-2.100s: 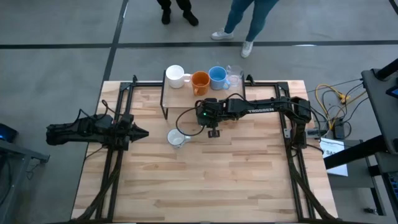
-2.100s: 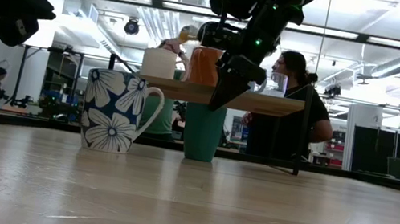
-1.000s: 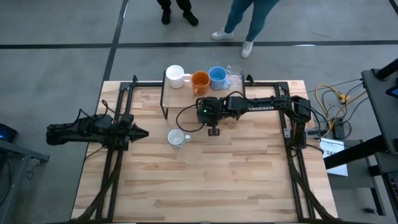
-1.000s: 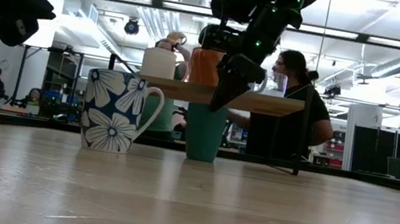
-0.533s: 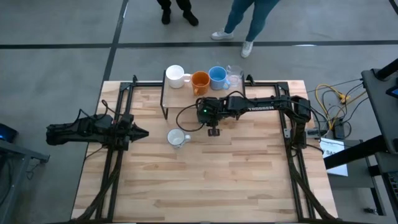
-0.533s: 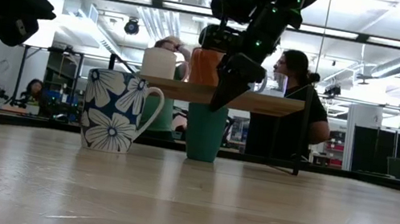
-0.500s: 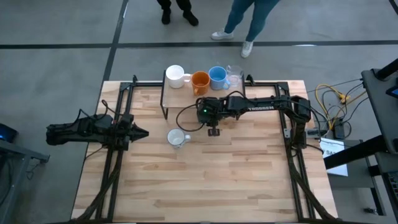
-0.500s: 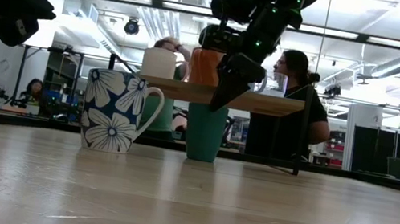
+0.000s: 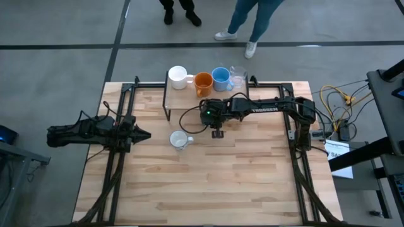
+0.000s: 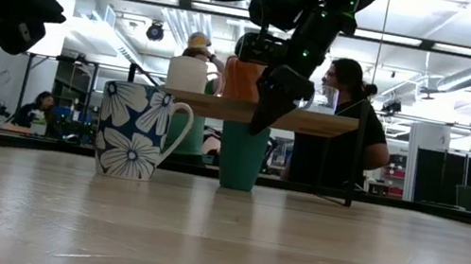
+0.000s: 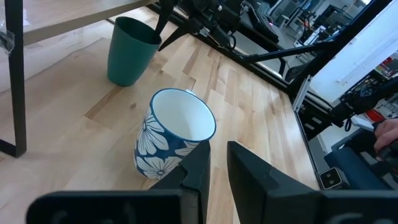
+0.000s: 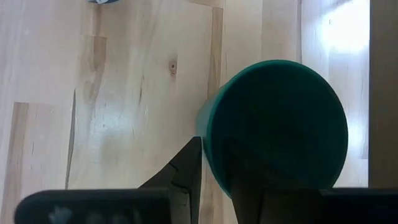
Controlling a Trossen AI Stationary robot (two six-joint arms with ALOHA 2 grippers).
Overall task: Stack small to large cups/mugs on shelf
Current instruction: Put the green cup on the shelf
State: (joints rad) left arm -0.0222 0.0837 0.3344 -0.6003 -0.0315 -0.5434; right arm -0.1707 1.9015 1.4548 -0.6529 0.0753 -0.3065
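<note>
Nearest the low camera, on the wooden table [image 10: 291, 257], stands a dark blue mug with white flowers [image 10: 132, 130]; just past it the dark green cup [image 10: 241, 155] sits upright on the table at the front edge of the shelf [image 10: 262, 114]. Over that cup the right gripper [image 10: 261, 122] reaches down from above, its fingers [image 12: 186, 165] straddling the cup's rim, one outside the wall and one inside; the gap between them is narrow, and whether they actually pinch the wall I cannot tell. The cup's base rests on the wood.

Away at the table's left side, the left gripper [image 9: 140, 134] hangs raised, holding nothing; its fingers [image 11: 198, 168] stand a narrow gap apart and point toward the flowered mug.

Farther back, on the shelf's light top, a row runs left to right in the high view: a plain white mug [image 9: 177, 77], an orange mug [image 9: 202, 82], a light blue mug [image 9: 220, 77] and a clear glass [image 9: 237, 79]. Beyond the table, people [image 10: 343, 121] are in the room.
</note>
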